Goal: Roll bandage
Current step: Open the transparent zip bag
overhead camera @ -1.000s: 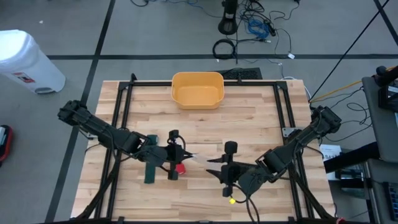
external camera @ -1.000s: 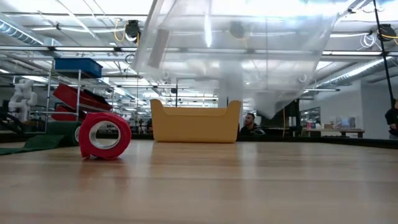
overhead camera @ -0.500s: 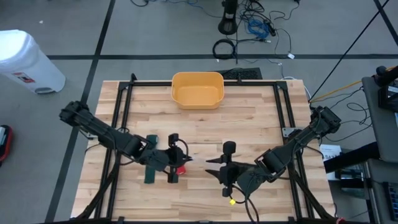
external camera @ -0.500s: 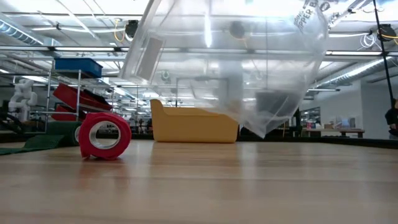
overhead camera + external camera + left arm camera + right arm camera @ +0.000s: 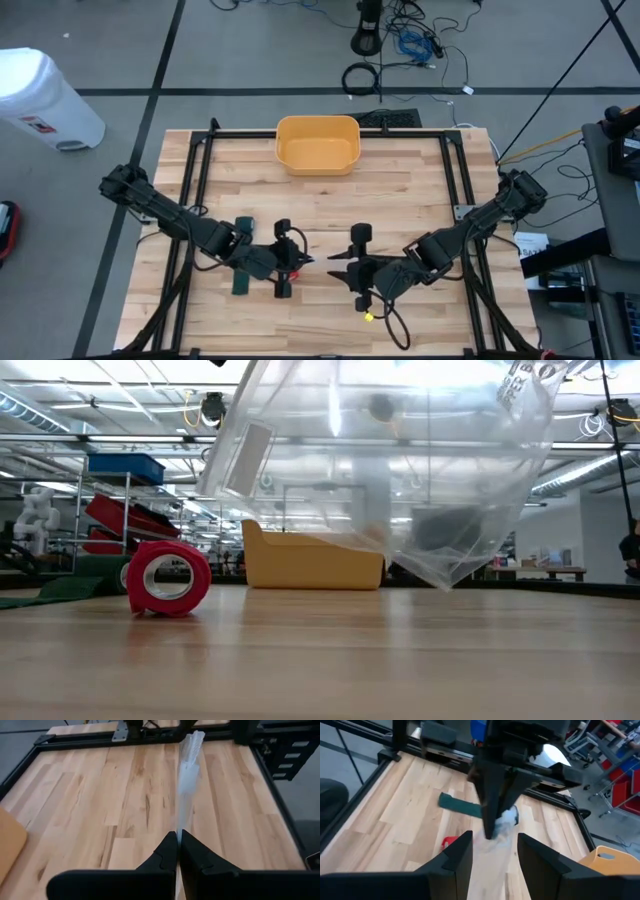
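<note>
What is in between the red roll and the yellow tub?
Nothing but bare wood: in the low view the red roll and the yellow tub stand apart, with only table between them. The clear bag hangs higher up.

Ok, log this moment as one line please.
left gripper: shut on plastic bag, held off table | right gripper: open, facing bag | red roll: on table | yellow bin: far edge
</note>
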Robot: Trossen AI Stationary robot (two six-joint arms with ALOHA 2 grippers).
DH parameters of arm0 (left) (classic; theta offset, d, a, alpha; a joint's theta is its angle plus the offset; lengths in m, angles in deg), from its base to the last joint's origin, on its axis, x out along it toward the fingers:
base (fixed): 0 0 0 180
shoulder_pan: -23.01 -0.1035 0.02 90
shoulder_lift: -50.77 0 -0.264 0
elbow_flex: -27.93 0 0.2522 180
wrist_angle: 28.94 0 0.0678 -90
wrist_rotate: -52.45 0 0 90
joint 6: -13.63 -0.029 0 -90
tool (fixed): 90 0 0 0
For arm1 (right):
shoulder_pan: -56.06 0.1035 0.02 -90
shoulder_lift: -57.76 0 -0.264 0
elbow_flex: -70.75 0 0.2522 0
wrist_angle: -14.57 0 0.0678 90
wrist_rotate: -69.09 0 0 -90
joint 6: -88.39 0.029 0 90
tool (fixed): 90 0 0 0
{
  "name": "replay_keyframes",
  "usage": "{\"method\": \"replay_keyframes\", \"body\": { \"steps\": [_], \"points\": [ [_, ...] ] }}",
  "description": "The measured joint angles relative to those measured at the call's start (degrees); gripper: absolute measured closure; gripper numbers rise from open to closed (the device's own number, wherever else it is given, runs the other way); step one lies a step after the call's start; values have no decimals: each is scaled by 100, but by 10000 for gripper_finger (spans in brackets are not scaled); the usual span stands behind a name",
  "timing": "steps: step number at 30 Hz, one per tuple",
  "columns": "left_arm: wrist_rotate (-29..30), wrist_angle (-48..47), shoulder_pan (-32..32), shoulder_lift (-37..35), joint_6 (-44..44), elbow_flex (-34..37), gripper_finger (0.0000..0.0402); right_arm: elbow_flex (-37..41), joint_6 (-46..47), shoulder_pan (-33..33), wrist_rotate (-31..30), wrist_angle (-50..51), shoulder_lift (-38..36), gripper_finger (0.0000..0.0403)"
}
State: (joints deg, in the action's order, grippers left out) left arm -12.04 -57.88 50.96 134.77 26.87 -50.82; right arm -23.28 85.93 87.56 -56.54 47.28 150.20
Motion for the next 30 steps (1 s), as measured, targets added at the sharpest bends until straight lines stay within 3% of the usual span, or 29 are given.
{"method": "replay_keyframes", "body": {
  "steps": [13, 30],
  "points": [
    [17, 52, 96, 0, -2, 0, 393, 0, -627, -43, -10, -843, 249, 261],
    [22, 61, 96, 0, -13, 0, 393, 0, -555, -211, -5, -847, 249, 264]
  ]
}}
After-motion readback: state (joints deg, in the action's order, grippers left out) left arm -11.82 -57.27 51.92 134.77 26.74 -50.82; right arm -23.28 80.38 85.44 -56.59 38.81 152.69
